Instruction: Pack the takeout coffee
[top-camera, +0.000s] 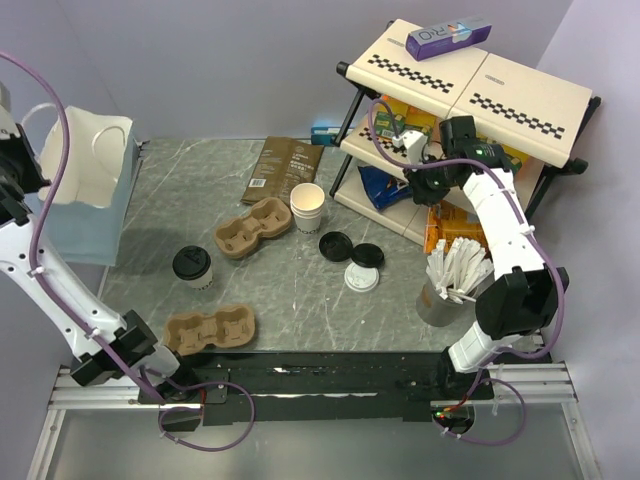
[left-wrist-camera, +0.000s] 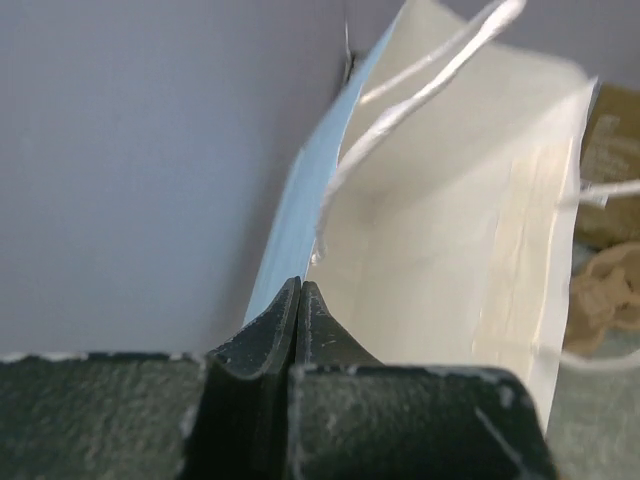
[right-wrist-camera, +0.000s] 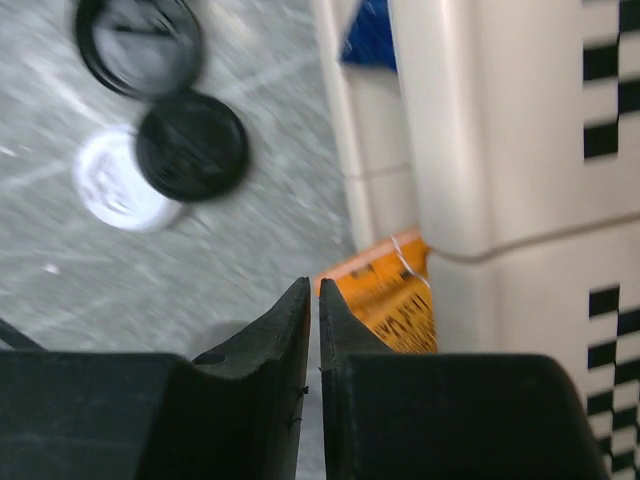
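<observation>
Takeout coffee (top-camera: 192, 266), a white cup with a black lid, stands upright on the grey table (top-camera: 150, 215), left of the middle. Far to the left is a white paper bag (top-camera: 82, 160) with a blue side, its top open and its string handles sticking up. The left gripper (left-wrist-camera: 301, 290) hangs at the bag's rim with its fingers pressed flat together and what looks like the bag's thin wall in them. Just in front of the coffee lies a brown cup carrier (top-camera: 210, 330). A second carrier (top-camera: 255, 228) lies behind and to the right, touching an open white cup (top-camera: 308, 207). A dark coffee pouch (top-camera: 281, 165) lies flat at the back. Next come two black lids (top-camera: 335, 245) and one white lid (top-camera: 361, 277), close together. A metal tin of white sticks (top-camera: 445, 285) stands near the right arm. The right gripper (right-wrist-camera: 313, 290) is up by the shelf rack (top-camera: 470, 100), well away from the coffee. Its fingers are nearly together with only a thin slit, holding nothing. Below it is what may be an orange packet (right-wrist-camera: 385, 295); that view is blurry.
</observation>
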